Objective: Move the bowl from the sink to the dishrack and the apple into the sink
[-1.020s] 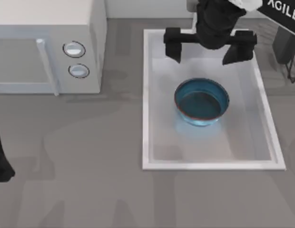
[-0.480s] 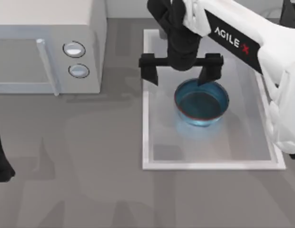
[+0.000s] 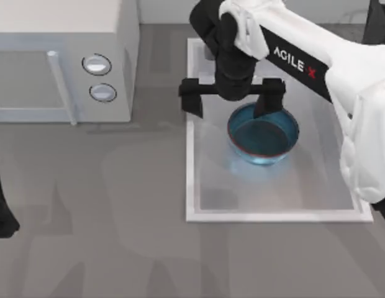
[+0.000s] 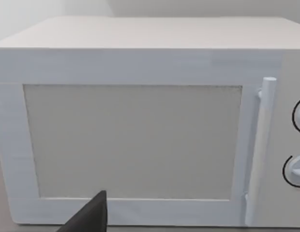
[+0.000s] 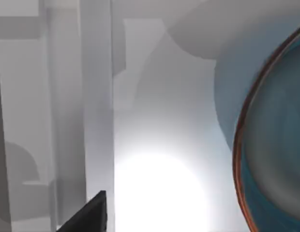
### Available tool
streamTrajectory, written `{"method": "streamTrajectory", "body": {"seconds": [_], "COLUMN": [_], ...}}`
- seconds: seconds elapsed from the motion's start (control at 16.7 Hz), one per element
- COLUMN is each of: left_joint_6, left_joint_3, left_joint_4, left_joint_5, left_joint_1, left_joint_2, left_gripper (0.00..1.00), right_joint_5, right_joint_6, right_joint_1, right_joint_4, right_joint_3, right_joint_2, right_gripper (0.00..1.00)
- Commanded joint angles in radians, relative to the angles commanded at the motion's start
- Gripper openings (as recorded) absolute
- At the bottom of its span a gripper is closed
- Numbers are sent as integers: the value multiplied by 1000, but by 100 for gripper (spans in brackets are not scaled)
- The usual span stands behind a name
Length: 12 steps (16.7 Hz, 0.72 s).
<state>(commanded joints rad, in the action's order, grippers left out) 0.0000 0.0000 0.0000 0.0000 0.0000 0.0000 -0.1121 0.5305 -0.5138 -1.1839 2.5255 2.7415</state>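
top view shows right claw [image 3: 231,99] wide open above the far side of the sink [image 3: 194,186], gripping nothing. has one black finger [image 3: 268,102] dipping over the far edge of the bowl [image 3: 262,138] and the other finger out past the sink's left wall. means the bowl is not in the middle of the claw: lies off to one side of it, under the finger nearer the arm's white body, and a little toward the near end of the sink. sits flat on the sink floor, round, so no long side to line up with.

right wrist view tells the same: blue bowl with its brown rim off to the edge, white sink floor in the middle.

probably needs a slide sideways toward the bowl so the rim sits between the two fingers, then a squeeze.

left claw [image 3: 1,211] parked far from the sink, facing the microwave [image 4: 140,121]; can't tell if open or closed. right arm much nearer the bowl.
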Motion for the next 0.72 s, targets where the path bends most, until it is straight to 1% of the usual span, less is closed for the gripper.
{"method": "streamTrajectory", "body": {"seconds": [0.24,0.54,0.72], "left_joint_6": [0,0,0], "left_joint_3": [0,0,0], "left_joint_4": [0,0,0], "left_joint_5": [0,0,0], "left_joint_1": [0,0,0], "left_joint_2": [0,0,0], "left_gripper": [100,100,100], "right_joint_5": [0,0,0], "right_joint_6": [-9,-10,-10], "right_joint_1": [9,11,11], "right_joint_4": [126,141,141], "right_joint_3": [-16,-19,-19], "right_joint_2": [105,120,120], "right_gripper": [100,100,77]}}
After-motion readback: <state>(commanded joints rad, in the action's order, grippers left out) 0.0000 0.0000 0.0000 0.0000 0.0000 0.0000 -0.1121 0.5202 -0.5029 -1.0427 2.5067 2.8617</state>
